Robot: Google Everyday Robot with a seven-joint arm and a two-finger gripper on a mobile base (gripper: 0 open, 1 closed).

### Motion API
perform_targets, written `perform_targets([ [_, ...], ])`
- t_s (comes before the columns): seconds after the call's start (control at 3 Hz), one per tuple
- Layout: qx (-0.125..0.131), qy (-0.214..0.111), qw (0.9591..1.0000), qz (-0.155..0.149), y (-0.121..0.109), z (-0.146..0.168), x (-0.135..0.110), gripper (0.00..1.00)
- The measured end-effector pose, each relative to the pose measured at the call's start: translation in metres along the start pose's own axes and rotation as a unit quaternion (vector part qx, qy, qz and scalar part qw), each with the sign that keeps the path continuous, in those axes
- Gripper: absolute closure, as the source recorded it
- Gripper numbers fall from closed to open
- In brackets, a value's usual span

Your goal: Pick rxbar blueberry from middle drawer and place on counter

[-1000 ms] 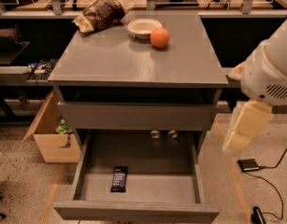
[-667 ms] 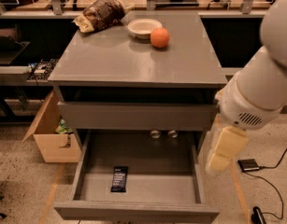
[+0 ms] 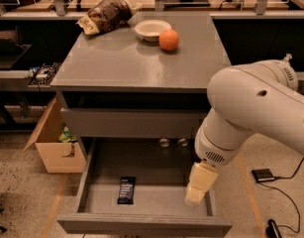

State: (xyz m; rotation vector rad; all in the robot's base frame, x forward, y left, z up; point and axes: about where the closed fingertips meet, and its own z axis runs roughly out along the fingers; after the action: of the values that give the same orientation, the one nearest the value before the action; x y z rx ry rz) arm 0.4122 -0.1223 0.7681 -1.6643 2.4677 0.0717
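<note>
- Gripper [image 3: 196, 196] hanging low over middle drawer [image 3: 141, 224], close to its right wall.
- Leftward: bare floor open as far as rxbar blueberry [image 3: 126, 190].
- Behind, above: upper drawer front [image 3: 131, 123] over the drawer's rear.
- Up left on counter [image 3: 136, 63]: orange [image 3: 169, 39], bowl [image 3: 152, 29], snack bag [image 3: 106, 15] crowding far edge.

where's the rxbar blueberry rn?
Camera view: the rxbar blueberry lies in the open middle drawer, left of centre near its front; the claw hangs over the drawer's right side.
</note>
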Motion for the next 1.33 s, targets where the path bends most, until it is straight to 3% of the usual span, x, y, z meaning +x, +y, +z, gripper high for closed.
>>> perform_targets([
  [0.33,0.001,-0.004,1.0,0.004,0.0,0.0,0.0,0.0],
  [0.67,0.001,-0.023,0.999,0.039,0.002,0.021,-0.002,0.0],
  [1.0,0.003,-0.043,0.9942,0.098,0.001,0.077,-0.011,0.0],
  [1.33,0.031,-0.057,0.9894,0.13,-0.008,0.148,-0.028,0.0],
])
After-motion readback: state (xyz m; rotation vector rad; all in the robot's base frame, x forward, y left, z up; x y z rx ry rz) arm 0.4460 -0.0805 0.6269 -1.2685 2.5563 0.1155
